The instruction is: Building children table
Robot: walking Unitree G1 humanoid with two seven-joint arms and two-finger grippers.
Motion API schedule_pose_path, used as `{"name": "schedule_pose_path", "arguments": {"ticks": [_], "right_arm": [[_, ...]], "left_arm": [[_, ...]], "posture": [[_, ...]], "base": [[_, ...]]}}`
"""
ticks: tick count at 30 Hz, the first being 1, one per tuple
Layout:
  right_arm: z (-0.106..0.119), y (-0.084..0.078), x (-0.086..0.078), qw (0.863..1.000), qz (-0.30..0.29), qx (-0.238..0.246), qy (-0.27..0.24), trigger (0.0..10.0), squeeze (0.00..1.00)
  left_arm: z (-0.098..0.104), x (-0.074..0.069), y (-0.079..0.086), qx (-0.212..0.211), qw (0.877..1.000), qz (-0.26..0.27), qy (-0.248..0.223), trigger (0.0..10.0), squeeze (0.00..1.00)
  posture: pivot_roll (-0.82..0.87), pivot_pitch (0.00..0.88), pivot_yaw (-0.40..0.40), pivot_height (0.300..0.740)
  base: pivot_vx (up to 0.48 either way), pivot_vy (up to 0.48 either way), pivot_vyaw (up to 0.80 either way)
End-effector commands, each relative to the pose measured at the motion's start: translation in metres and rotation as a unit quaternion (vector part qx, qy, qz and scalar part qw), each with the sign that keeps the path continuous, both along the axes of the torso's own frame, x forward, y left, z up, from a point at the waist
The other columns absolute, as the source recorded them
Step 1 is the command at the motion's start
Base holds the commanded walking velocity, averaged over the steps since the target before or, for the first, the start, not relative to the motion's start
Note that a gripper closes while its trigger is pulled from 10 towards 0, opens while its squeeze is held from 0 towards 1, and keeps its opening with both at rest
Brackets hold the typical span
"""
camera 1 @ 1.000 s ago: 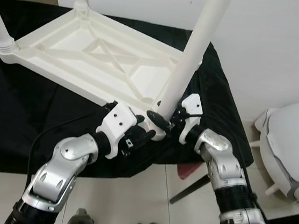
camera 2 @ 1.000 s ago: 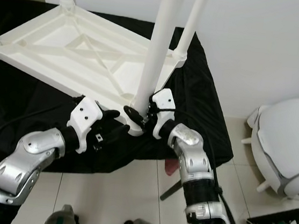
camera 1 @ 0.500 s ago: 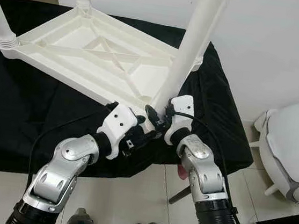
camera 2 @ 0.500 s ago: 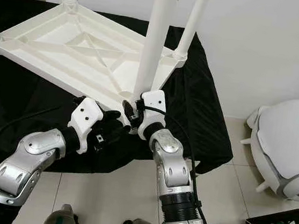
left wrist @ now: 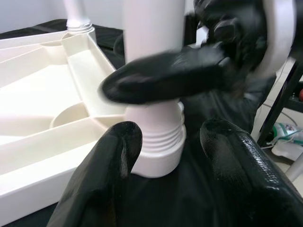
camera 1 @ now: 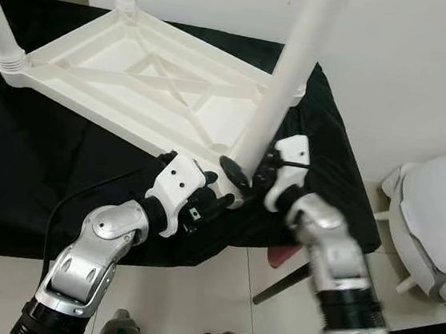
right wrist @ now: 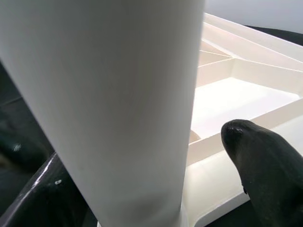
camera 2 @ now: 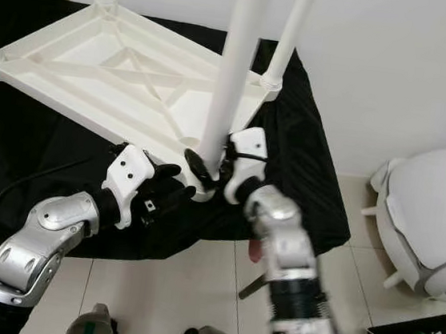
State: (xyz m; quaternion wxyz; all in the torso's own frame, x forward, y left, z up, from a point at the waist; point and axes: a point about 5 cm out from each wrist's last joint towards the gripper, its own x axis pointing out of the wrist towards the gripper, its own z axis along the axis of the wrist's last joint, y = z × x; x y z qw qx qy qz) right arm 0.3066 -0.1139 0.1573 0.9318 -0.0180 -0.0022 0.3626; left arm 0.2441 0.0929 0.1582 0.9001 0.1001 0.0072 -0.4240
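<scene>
A black cloth [camera 1: 38,162] covers a low surface against a white wall, on a pale tiled floor. On it lies an upturned white table top [camera 1: 151,86], ribs facing up, with legs standing at its corners; their upper ends are cut off by the frame. The near leg [camera 1: 285,85] rises at 1 o'clock from the corner closest to the robot. The right gripper [camera 2: 211,166] has its jaws spread around this leg just above the threaded base, one finger hidden behind it. The left gripper [left wrist: 165,156], jaws apart, sits at 9 o'clock of the socket [left wrist: 158,146], touching nothing. The right forearm is blurred.
</scene>
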Motion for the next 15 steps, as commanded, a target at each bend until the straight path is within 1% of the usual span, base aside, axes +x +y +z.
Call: {"name": "schedule_pose_path", "arguments": {"ticks": [1,2,4,6,9,10,13,15], "right_arm": [[-0.004,-0.01,0.001,1.0,0.022,-0.002,0.009,10.0,0.0],[-0.004,-0.01,0.001,1.0,0.022,-0.002,0.009,10.0,0.0],[-0.01,-0.017,0.001,0.996,0.08,-0.027,0.018,10.0,0.0],[-0.013,-0.018,0.003,0.991,0.121,-0.048,0.016,10.0,0.0],[-0.014,-0.016,0.004,0.989,0.137,-0.05,0.018,10.0,0.0],[-0.015,-0.012,0.006,0.987,0.15,-0.054,0.018,10.0,0.0],[-0.016,-0.009,0.009,0.985,0.161,-0.061,0.015,10.0,0.0],[-0.016,-0.002,0.016,0.982,0.177,-0.066,0.01,10.0,0.0]], "left_arm": [[0.0,0.002,0.0,0.001,1.0,0.023,-0.004,10.0,0.0],[0.0,0.002,0.0,0.001,1.0,0.023,-0.004,10.0,0.0],[-0.001,0.001,0.001,0.004,1.0,0.022,-0.004,10.0,0.0],[-0.001,0.001,0.003,0.007,1.0,0.019,-0.003,10.0,0.0],[-0.001,0.001,0.003,0.009,1.0,0.018,-0.004,10.0,0.0],[0.0,0.001,0.004,0.01,1.0,0.018,-0.004,10.0,0.0],[0.0,0.001,0.004,0.01,1.0,0.016,-0.004,10.0,0.0],[0.001,-0.002,0.003,0.012,1.0,0.009,-0.003,10.0,0.0]], "posture": [[0.04,0.016,-0.098,0.74],[0.04,0.016,-0.098,0.74],[0.04,0.011,-0.094,0.74],[0.05,0.01,-0.093,0.74],[0.05,0.008,-0.092,0.74],[0.06,0.008,-0.091,0.74],[0.06,0.008,-0.091,0.74],[0.06,0.006,-0.091,0.74]], "base": [[0.0,0.0,0.0],[0.0,0.0,0.0],[0.0,0.0,0.0],[0.0,0.0,0.0],[0.0,0.0,0.0],[0.0,0.0,0.0],[0.0,0.0,0.0],[0.0,0.0,0.0]]}}
